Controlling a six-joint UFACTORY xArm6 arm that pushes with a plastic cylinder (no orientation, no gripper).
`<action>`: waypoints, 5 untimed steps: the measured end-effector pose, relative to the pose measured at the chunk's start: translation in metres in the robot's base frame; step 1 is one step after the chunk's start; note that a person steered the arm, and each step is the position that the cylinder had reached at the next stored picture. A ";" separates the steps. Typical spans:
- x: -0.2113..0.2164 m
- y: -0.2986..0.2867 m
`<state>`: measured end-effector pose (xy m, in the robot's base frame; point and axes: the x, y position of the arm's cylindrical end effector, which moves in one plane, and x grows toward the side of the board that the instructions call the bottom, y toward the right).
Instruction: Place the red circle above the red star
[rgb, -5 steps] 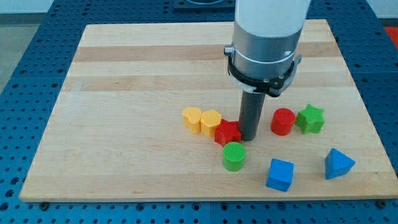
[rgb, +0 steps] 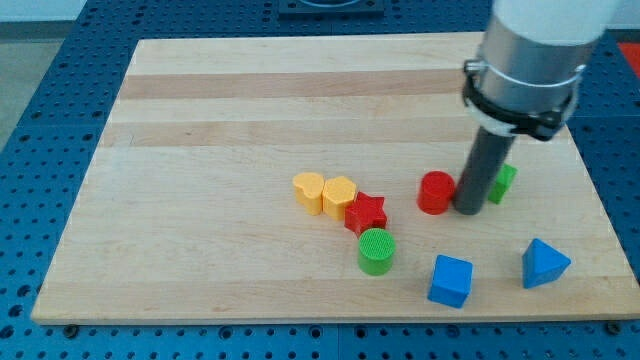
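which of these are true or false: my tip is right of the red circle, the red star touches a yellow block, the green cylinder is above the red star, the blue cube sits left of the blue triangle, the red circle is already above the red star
1. My tip is on the view's right of the red circle: true, it sits right beside it, partly hiding the green star.
2. The red star touches a yellow block: true.
3. The green cylinder is above the red star: false, it lies just below it.
4. The blue cube sits left of the blue triangle: true.
5. The red circle is already above the red star: false, it lies to the star's right.
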<state>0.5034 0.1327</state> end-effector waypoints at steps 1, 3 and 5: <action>0.000 -0.040; -0.044 -0.052; -0.059 -0.062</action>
<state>0.4446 0.0706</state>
